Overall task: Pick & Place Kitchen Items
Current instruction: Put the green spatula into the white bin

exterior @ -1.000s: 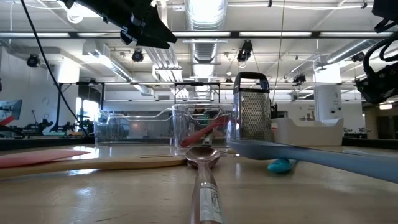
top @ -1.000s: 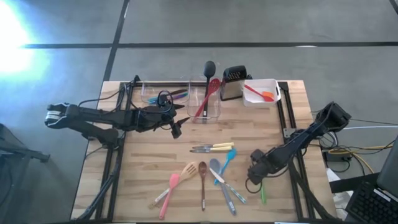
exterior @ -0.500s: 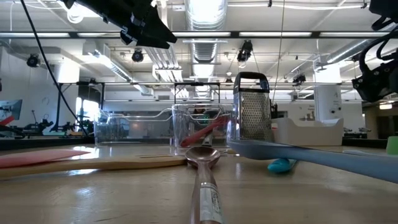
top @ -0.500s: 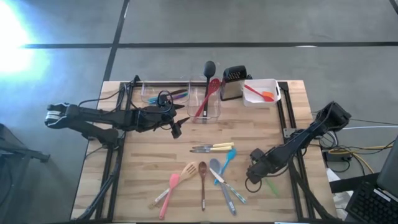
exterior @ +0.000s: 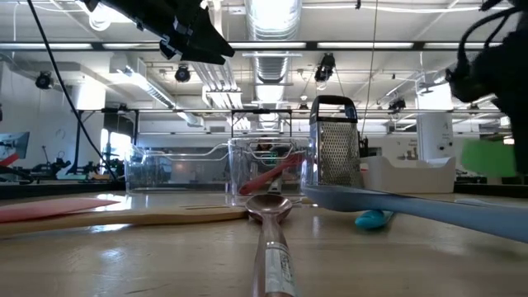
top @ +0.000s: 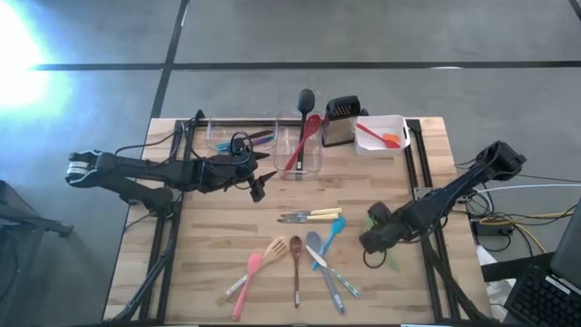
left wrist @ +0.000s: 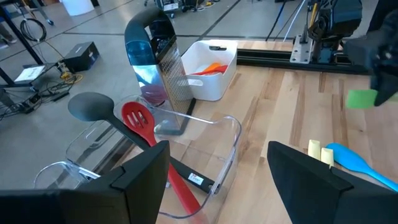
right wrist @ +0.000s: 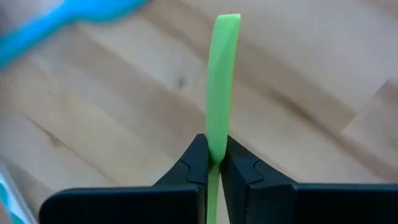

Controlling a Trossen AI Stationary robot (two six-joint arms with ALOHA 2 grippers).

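My right gripper (top: 381,250) hovers over the table's near right part, shut on a green tool (right wrist: 221,81), which also shows in the low view (exterior: 488,157). Left of it, yellow-handled knives (top: 311,216), a blue spoon (top: 332,232), wooden spoons (top: 286,252), a pink spatula (top: 247,277) and a grey spoon (top: 322,263) lie flat on the wood. A black ladle (top: 305,98) and a red spoon (top: 303,141) lean in a clear tub (top: 314,163). My left gripper (top: 263,184) hangs open beside that tub, touching nothing. My right gripper pinches the green tool's flat blade (right wrist: 216,140) between its two fingers, which come steeply from above. The blade stands edge-on in the wrist view and runs on past the fingertips. The tool is lifted clear of the table.
A steel grater (top: 341,121) and a white tub (top: 381,134) with an orange tool stand at the far edge. A second clear tub (top: 227,138) at the far left holds more utensils. Black rails (top: 413,163) run along both table sides. Bare wood lies between tubs and utensils.
My right gripper has risen and drawn a little toward the far right, taking the green tool with it. The tool lay flat near the table's front edge; now it hangs clear of the wood and has turned about.
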